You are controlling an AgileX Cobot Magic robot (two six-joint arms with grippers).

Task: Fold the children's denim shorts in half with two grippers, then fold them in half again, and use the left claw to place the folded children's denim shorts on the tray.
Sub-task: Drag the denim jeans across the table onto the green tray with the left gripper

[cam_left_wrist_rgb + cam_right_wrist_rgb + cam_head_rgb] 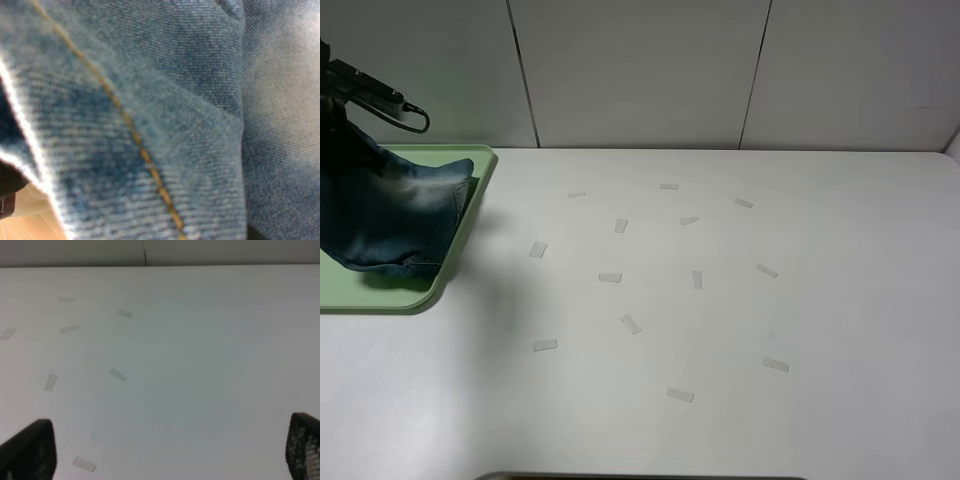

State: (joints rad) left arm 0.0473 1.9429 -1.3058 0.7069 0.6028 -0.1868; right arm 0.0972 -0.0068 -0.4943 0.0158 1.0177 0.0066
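Over the white surface, at its left edge, we lower the folded children's denim shorts squarely onto the tray, releasing while they still hang partly upright. Our left claw's jaws are nearly closed, gripping the denim. Our right gripper hangs wide open, empty.

A white table with small pieces of clear tape scattered across it stands against a pale panelled wall with dark vertical seams, evenly lit.
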